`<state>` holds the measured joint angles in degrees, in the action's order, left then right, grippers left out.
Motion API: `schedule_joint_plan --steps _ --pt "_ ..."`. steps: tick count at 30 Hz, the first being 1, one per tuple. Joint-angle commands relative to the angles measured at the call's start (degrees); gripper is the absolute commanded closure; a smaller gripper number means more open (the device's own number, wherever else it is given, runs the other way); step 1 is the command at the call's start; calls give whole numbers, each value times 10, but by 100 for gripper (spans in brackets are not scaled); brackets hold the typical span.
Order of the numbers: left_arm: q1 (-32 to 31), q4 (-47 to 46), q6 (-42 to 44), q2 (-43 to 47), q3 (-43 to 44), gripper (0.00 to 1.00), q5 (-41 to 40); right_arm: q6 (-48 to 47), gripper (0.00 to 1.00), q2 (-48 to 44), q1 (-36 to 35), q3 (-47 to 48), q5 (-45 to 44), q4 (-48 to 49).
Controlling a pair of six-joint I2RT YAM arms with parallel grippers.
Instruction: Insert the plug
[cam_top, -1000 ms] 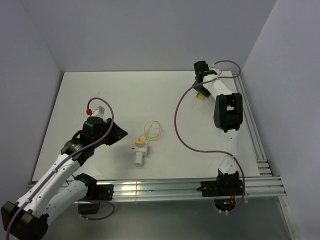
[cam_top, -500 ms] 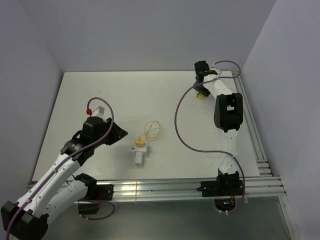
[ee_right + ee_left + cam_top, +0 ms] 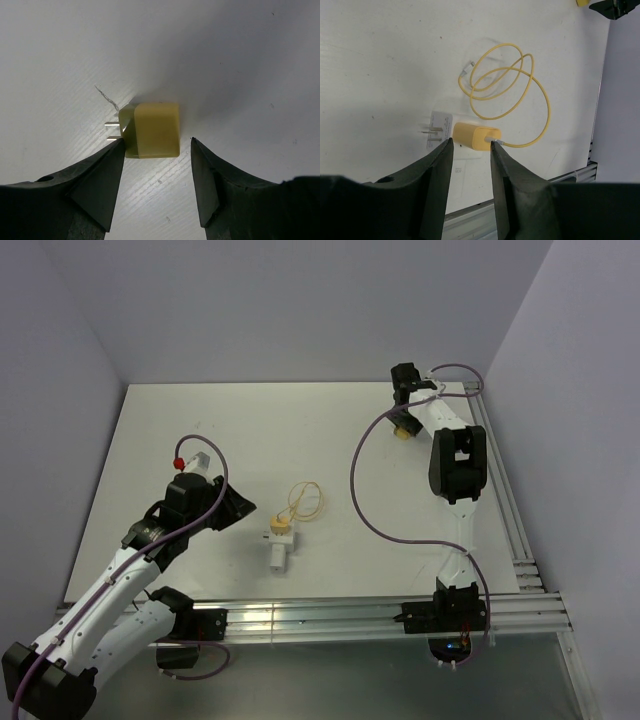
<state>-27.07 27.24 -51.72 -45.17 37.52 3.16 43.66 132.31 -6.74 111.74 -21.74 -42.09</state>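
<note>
**Item 1 — plug** (image 3: 152, 130). Small yellow block, duller olive at one end. Two metal prongs (image 3: 112, 131) stick out toward 9 o'clock in the right wrist view. It lies flat on the white table (image 3: 200, 430). From above it sits far out at about 1 o'clock from the table's middle, near the right-hand edge.

**Item 2, right gripper** (image 3: 157, 141). Reached out over the plug, jaws apart and straddling it. One finger (image 3: 97, 185) comes up at 8 o'clock of the plug, just beside its olive corner; whether they touch I cannot tell. The other finger (image 3: 220, 190), at 4 o'clock, stands off with bare table between. Nothing is gripped.

**Item 3, yellow connector** (image 3: 472, 136). Just toward 6 o'clock from the table's middle, well apart from the plug. A thin yellow wire loop (image 3: 507, 82) runs from it and coils toward 12 o'clock in the left wrist view. The connector touches a white block (image 3: 441, 131), whose own three pins point to 9 o'clock.

**Item 4, left gripper** (image 3: 472, 142). Partly open with nothing between the fingers. From above it sits at 9 o'clock of the yellow connector, near but not touching.

**Item 5 — fittings.** A purple cable (image 3: 365, 510) trails along the right arm, and metal rails (image 3: 350, 615) run along the near edge.
</note>
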Motion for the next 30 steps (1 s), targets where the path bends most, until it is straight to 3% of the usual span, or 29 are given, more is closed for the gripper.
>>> schedule_joint_plan --steps 1,23,24,25,27,30 --pt "2 -14 12 5 3 59 4 2 39 15 4 28 -2 -18" --pt "3 -24 14 -1 -2 58 14 -11 41 25 4 39 8 -27" --pt "3 -25 14 -2 -2 58 15 -10 53 23 4 37 4 -27" --pt "3 -23 15 -4 0 58 15 -16 73 18 4 30 5 -23" --pt "3 -20 15 -1 2 58 12 -24 97 -6 4 6 13 18" --pt "3 -13 15 6 4 58 8 -45 99 -40 2 -47 20 66"
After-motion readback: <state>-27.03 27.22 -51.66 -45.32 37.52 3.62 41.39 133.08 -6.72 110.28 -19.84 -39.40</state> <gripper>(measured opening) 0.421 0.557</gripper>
